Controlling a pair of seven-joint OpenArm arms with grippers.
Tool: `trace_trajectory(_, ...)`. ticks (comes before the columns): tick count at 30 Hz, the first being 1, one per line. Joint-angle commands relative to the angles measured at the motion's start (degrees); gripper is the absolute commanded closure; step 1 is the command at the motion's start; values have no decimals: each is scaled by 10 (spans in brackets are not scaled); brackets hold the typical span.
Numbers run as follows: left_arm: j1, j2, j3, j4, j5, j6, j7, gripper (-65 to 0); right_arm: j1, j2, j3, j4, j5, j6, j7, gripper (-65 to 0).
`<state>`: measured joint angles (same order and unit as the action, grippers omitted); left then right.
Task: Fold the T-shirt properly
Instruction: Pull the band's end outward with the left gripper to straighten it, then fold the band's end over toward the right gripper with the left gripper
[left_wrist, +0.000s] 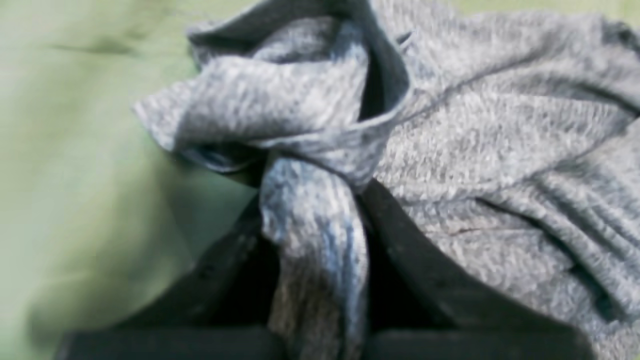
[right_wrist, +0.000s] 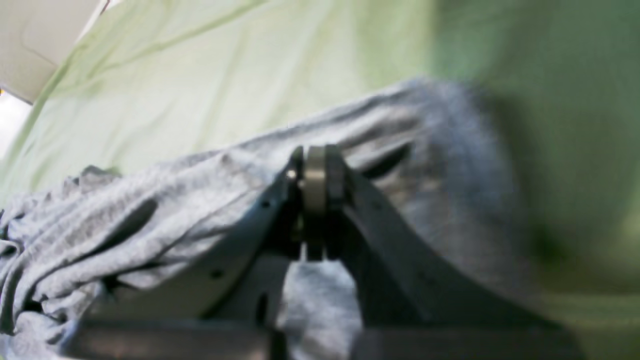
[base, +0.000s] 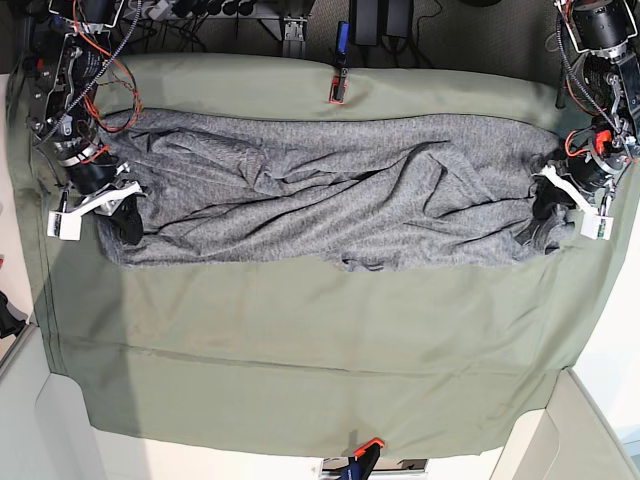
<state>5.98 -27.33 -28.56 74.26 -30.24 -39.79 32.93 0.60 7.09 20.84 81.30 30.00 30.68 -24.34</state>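
Observation:
The heather-grey T-shirt (base: 330, 190) lies stretched sideways across the far half of the table, wrinkled in the middle. My left gripper (base: 545, 205) is at its right end in the base view. In the left wrist view the gripper (left_wrist: 310, 200) is shut on a bunched fold of the T-shirt (left_wrist: 490, 150). My right gripper (base: 125, 215) is at the shirt's left end. In the right wrist view its tips (right_wrist: 315, 170) are pressed together at the edge of the T-shirt (right_wrist: 175, 210).
A plain olive-green cloth (base: 300, 330) covers the table, held by orange clamps at the back (base: 337, 90) and front (base: 368, 445). Arm bases and red wiring (base: 85, 60) stand at both far corners. Bare green cloth lies in front of the shirt.

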Motion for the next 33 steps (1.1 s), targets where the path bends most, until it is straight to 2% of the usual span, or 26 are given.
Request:
trace_trajectory(1, -7, -22, -5, 10, -5, 14, -16, 0, 8, 3, 2, 16, 10, 7, 12, 0)
trace_trajectory(5, -4, -30, 0, 65, -13, 10, 34, 0, 8, 3, 2, 22, 9, 7, 12, 0)
trace_trajectory(7, 5, -30, 15, 120, -38, 13, 48, 0, 8, 3, 2, 22, 2, 7, 6, 0)
trace_trajectory(9, 10, -27, 39, 173, -63, 26, 51, 0, 8, 3, 2, 22, 0, 7, 3, 0)
trace_trajectory(12, 7, -16, 101, 242, -67, 39, 59, 0, 8, 3, 2, 22, -1, 7, 3, 0)
trace_trajectory(16, 3, 9, 216, 285, -28, 47, 59, 0, 8, 3, 2, 22, -2, 7, 3, 0)
trace_trajectory(19, -6, 31, 298, 283, 37, 47, 59, 0, 8, 3, 2, 22, -2, 7, 3, 0)
trace_trajectory(22, -15, 52, 356, 283, 72, 77, 59, 0, 8, 3, 2, 22, -3, 7, 3, 0)
trace_trajectory(25, -22, 63, 396, 283, 90, 88, 62, 0, 8, 3, 2, 22, -2, 7, 3, 0)
trace_trajectory(26, -22, 65, 405, 283, 96, 87, 62, -13, 8, 3, 2, 22, -3, 7, 3, 0)
trace_trajectory(29, -22, 67, 423, 283, 97, 87, 63, -243, 8, 3, 2, 22, -11, 7, 3, 0)
trace_trajectory(30, -22, 67, 424, 283, 96, 88, 63, -299, 8, 3, 2, 22, -10, 7, 3, 0)
trace_trajectory(31, -22, 67, 425, 283, 90, 89, 63, -325, 8, 3, 2, 22, -10, 7, 3, 0)
trace_trajectory(32, -22, 67, 425, 283, 81, 99, 63, -327, 8, 3, 2, 22, -5, 6, 3, -42)
trace_trajectory(33, -22, 67, 425, 283, 69, 115, 66, -327, 8, 3, 2, 22, 0, 7, 3, -148)
